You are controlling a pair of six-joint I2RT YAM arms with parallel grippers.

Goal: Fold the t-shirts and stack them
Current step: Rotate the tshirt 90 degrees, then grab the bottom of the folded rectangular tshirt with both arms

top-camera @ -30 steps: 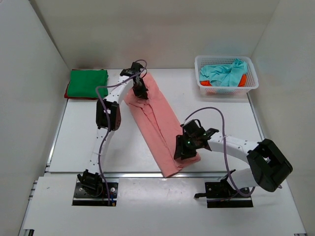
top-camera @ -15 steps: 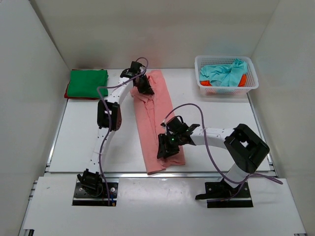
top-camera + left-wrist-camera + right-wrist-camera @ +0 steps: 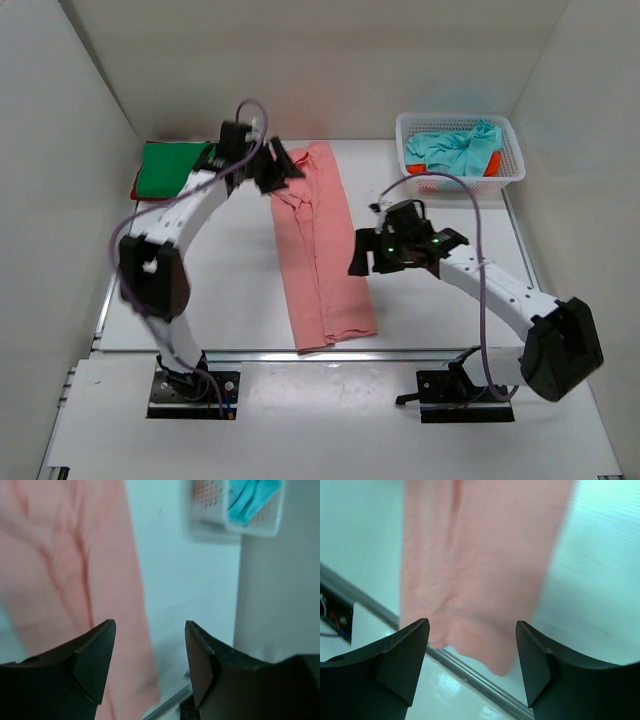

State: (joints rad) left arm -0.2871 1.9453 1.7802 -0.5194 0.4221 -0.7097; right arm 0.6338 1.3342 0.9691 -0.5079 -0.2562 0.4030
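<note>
Both grippers are held open and empty: the left gripper (image 3: 150, 626) by the far end of the pink shirt (image 3: 318, 250), the right gripper (image 3: 472, 625) off its right edge. Left of it, a red shirt (image 3: 138, 187) is mostly hidden under a green shirt (image 3: 177, 168). Bare table (image 3: 220, 290) is seen along both long sides.

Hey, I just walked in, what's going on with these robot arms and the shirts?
Two robot arms are folding t-shirts. The salmon pink t-shirt lies on the table as a long folded strip. Both grippers are open and empty: the left gripper hovers by its far end, the right gripper beside its middle. A folded green t-shirt sits on a red t-shirt at far left; a teal t-shirt and an orange-red t-shirt wait in the white basket.
</note>
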